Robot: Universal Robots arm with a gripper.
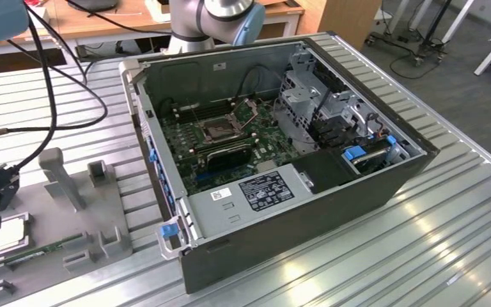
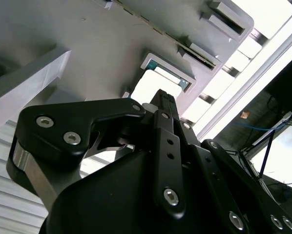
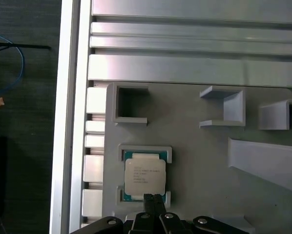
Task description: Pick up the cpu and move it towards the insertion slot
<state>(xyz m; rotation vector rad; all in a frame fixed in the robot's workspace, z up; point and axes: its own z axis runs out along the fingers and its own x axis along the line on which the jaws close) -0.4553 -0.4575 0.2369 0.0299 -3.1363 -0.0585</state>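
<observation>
There is one chip [image 3: 144, 178], one memory stick [image 1: 36, 251], one computer case [image 1: 314, 211], one socket [image 1: 220, 131], one claw [image 3: 154, 198] and one table [image 1: 450, 243].

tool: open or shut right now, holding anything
Tool: shut, holding nothing. The cpu lies in its pocket on the grey fixture, at the tool's tips.

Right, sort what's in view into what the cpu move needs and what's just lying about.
For the job:
- cpu, resting on the grey fixture plate
- insertion slot, inside the computer case
- gripper, close to the cpu

Lying about:
- memory stick
- empty holders
- black cables
- power supply
</observation>
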